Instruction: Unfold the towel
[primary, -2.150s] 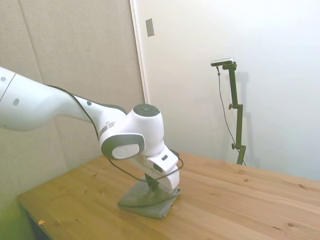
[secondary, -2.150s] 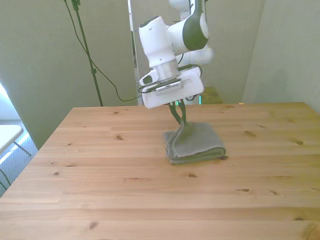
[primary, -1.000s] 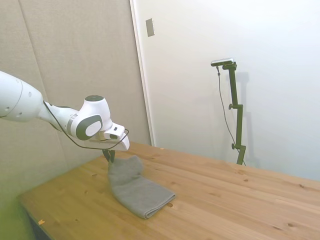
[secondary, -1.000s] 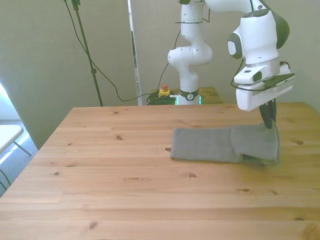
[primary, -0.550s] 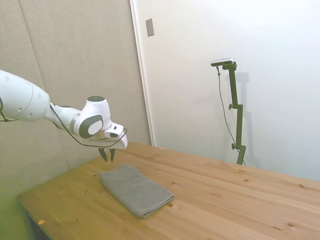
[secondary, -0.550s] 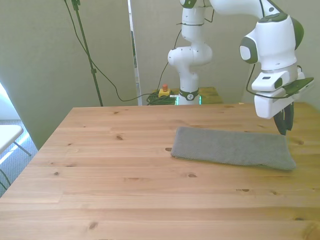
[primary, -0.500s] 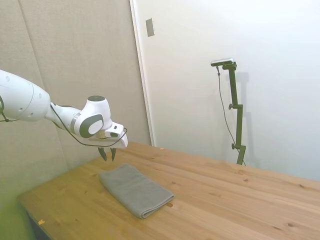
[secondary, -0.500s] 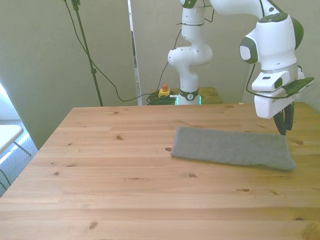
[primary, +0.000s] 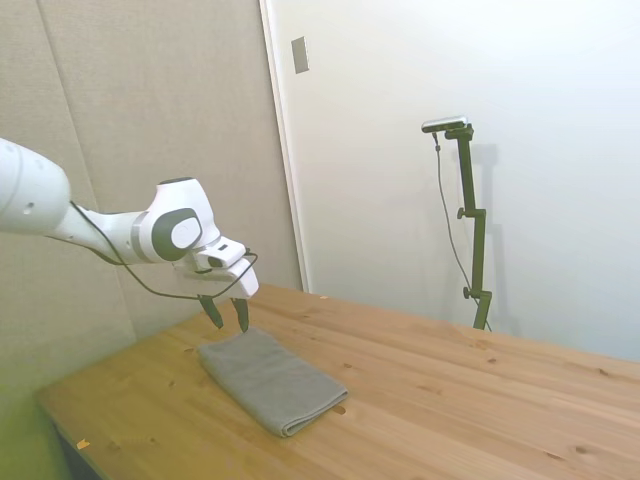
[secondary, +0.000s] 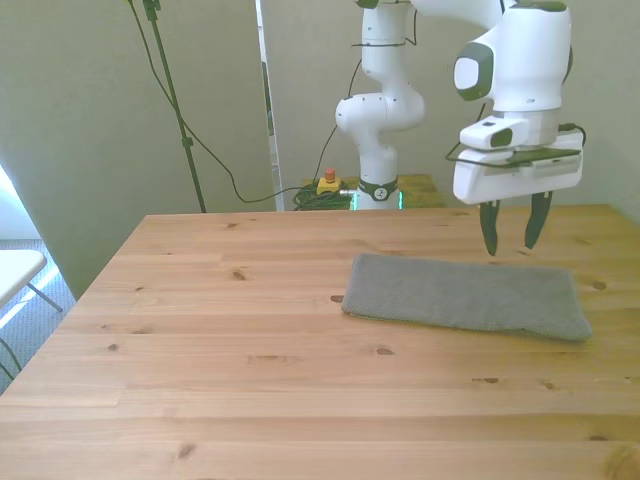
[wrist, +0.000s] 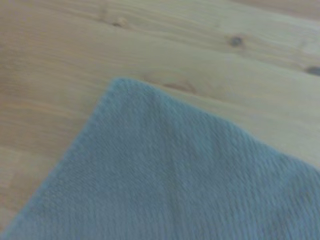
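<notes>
The towel lies flat on the table, right of centre in the front view. The end effector hangs above its far edge, fingers spread, holding nothing. The blurred wrist view appears to show one towel corner.

Towel lies flat on table, toward the front view's right. End effector hangs above towel's far edge, apart from it.

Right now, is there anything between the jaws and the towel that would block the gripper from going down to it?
Nothing visible does. The gripper hangs open in the air over the far edge of the grey towel, with only empty space beneath it. The towel lies flat on the wooden table, and nothing else lies beside it.
</notes>
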